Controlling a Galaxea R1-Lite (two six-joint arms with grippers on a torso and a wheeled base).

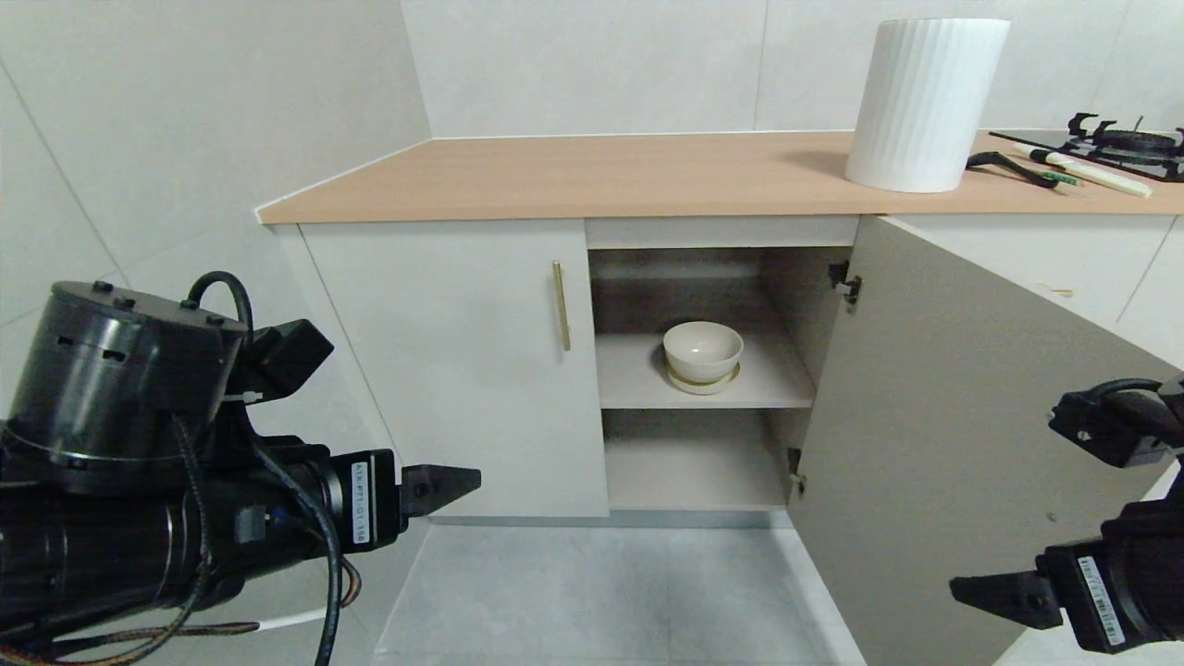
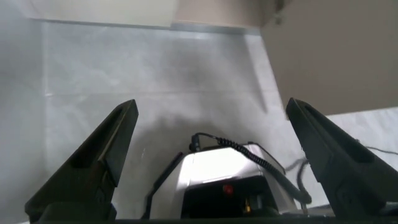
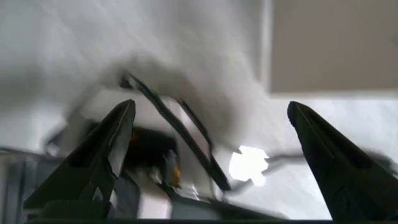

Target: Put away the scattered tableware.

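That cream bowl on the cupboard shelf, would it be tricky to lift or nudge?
The bowl looks like glazed ceramic: probably rigid, slippery and breakable if dropped. It sits on a small plate, so a push might slide both or scrape it off. Its low, wide shape seems unlikely to tip.

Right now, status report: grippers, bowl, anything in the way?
Left gripper open, empty. Right gripper open, empty. Bowl on saucer, upper shelf. Door open, close by right gripper.
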